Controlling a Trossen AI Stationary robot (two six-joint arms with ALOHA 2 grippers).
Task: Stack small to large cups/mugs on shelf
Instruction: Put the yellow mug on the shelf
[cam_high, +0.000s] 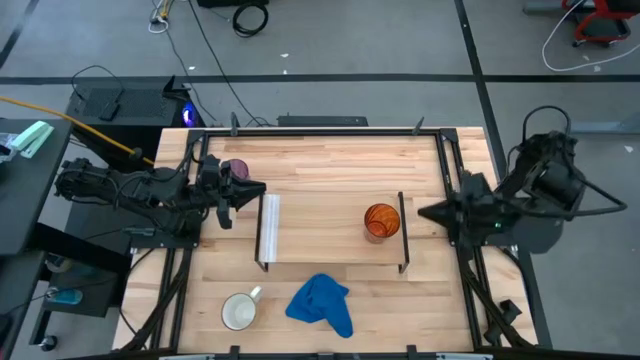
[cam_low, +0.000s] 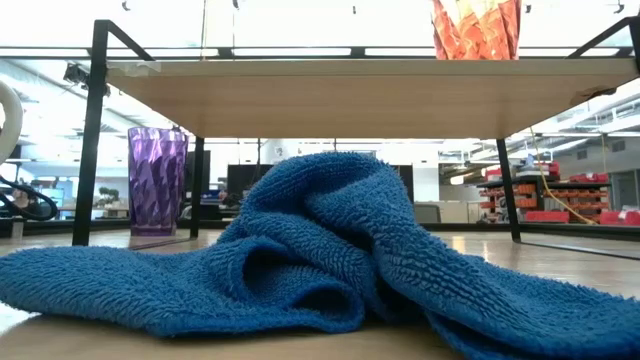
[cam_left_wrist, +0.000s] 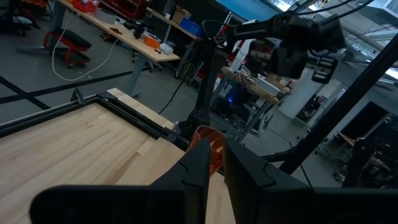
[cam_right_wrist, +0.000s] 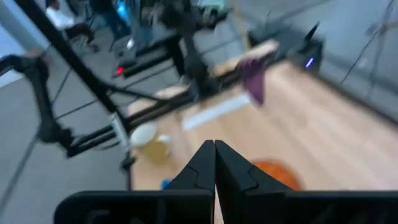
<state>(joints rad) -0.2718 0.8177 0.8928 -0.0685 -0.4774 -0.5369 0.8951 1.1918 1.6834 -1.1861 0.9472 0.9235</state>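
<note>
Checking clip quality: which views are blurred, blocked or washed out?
Right wrist view: blurred throughout, purple cup and white mug smeared. Low view: blue cloth fills the foreground, bright backlight above the shelf. High view: sharp, evenly lit.

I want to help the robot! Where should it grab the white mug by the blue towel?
The white mug stands upright on the table, open mouth up, with its handle sticking toward the shelf. Coming straight down and pinching the rim on the side away from the handle would probably be easiest. The blue cloth lies close beside it, so keep the fingers off that side.
</note>
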